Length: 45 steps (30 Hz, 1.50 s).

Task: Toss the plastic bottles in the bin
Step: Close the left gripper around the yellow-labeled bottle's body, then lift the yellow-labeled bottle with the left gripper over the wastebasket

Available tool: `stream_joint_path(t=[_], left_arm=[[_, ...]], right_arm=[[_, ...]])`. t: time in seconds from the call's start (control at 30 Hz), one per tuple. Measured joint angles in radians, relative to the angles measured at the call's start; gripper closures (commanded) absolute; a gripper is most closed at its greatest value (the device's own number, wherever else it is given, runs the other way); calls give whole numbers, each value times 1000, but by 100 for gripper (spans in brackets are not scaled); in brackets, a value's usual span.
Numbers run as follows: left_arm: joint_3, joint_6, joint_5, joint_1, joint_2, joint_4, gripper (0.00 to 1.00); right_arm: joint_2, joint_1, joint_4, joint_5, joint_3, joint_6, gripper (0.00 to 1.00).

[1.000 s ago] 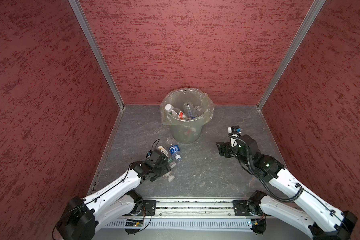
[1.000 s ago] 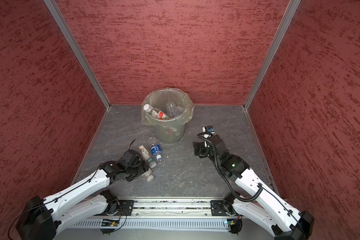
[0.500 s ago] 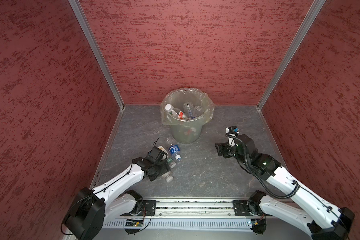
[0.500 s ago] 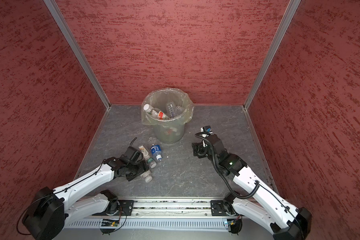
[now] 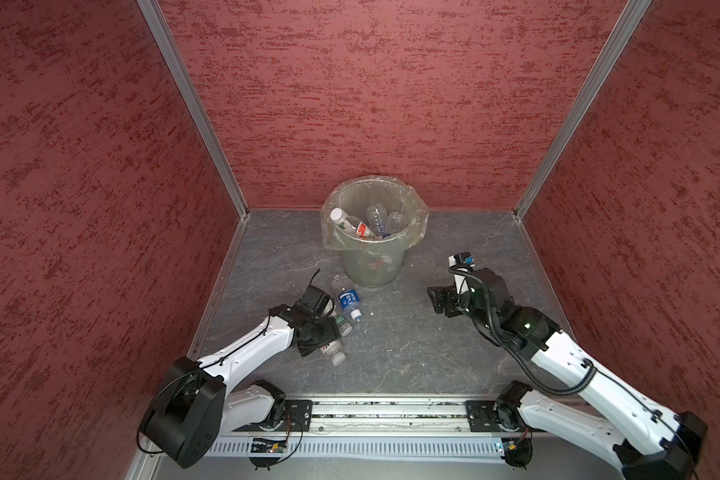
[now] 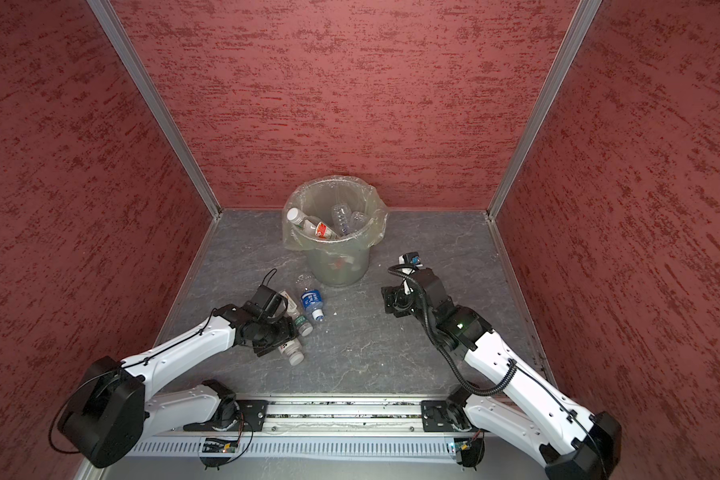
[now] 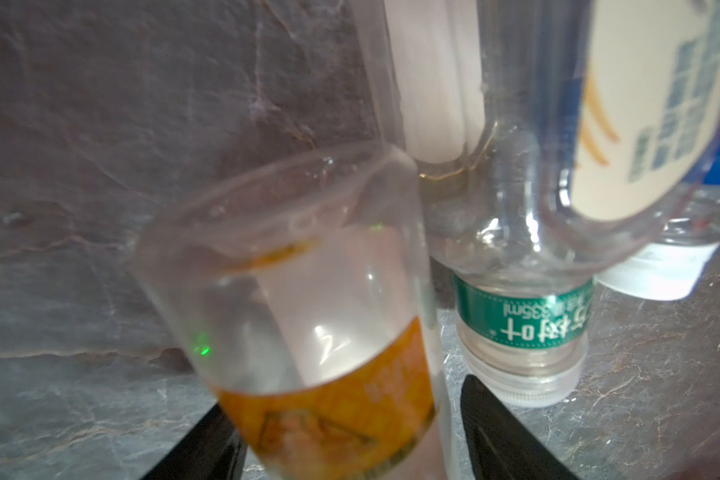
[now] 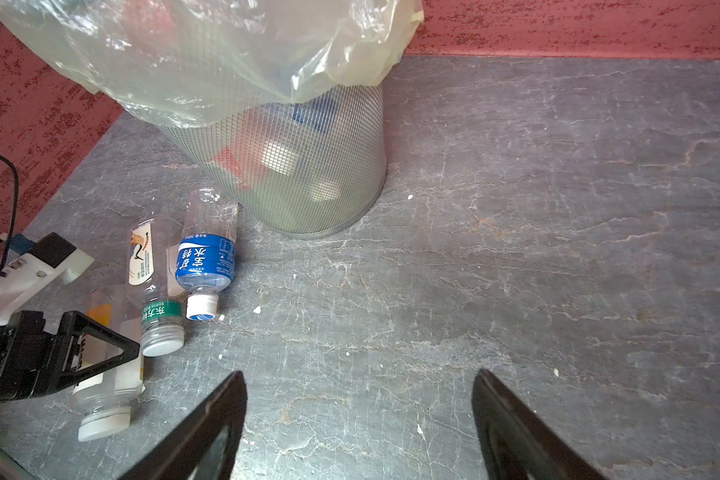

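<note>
The bin (image 5: 371,257) (image 6: 337,262) (image 8: 308,166), lined with a clear bag, stands at the back with several plastic bottles (image 5: 366,224) inside. Three bottles lie on the floor in front of it: a blue-labelled one (image 5: 348,298) (image 8: 206,259), one with a green neck band (image 6: 302,322) (image 8: 159,307) (image 7: 520,316), and an orange-labelled one (image 7: 308,332) (image 8: 105,399) (image 5: 332,353). My left gripper (image 7: 346,395) (image 5: 323,338) straddles the orange-labelled bottle; one finger touches it, a sliver of floor shows beside the other. My right gripper (image 8: 358,374) (image 5: 435,297) hangs open and empty right of the bin.
Red textured walls (image 5: 391,104) close in the grey stone floor (image 5: 412,345) on three sides. A metal rail (image 5: 391,411) with both arm bases runs along the front edge. The left arm's cable (image 8: 13,187) loops near the left wall.
My left gripper has pushed in over the orange-labelled bottle and its jaws have narrowed around it. The right gripper has drifted slightly left, still open.
</note>
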Motion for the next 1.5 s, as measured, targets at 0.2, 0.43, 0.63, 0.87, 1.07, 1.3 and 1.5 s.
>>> stream_joint_path(t=[0.2, 0.43, 0.63, 0.87, 1.07, 1.3, 1.5], left_arm=[[-4, 8, 14, 1, 1, -3, 24], [-15, 24, 38, 4, 42, 2, 31], [-19, 30, 53, 5, 50, 13, 35], [-45, 30, 55, 5, -17, 14, 46], [-56, 30, 14, -2, -262, -5, 50], [-47, 47, -53, -31, -430, -56, 55], [-37, 57, -188, -196, -597, -72, 56]], right_arm=[[4, 0, 5, -5, 0, 0, 15], [6, 0, 5, -8, 0, 0, 16], [5, 0, 5, -8, 0, 0, 16], [5, 0, 5, -8, 0, 0, 17], [5, 0, 5, -9, 0, 0, 17], [5, 0, 8, -9, -7, 1, 18], [5, 0, 8, -9, -12, 1, 18]])
